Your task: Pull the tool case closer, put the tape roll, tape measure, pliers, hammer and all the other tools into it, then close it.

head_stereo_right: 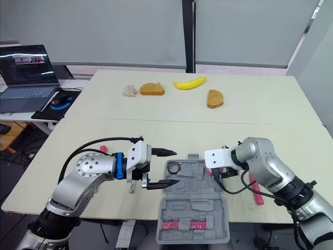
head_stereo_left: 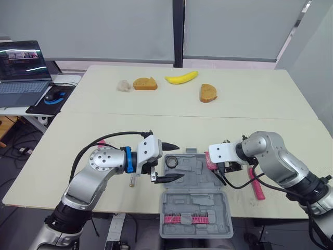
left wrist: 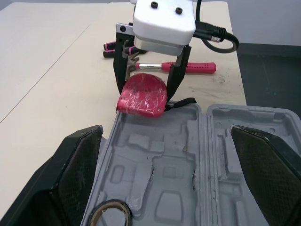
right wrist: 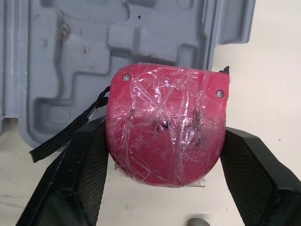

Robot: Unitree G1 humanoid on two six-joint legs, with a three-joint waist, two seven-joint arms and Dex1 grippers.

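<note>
Right wrist view: right jaws clamp the scuffed, film-wrapped red tape measure; left jaws stand apart.

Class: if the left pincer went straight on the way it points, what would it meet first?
Probably the red tape measure held by the right pincer, across the open tool case; height is uncertain.

From the head, looking down onto the open grey plastic tool case. From each wrist, very close along the fingers, both on the red rounded tape measure between the jaws of the right gripper.
</note>
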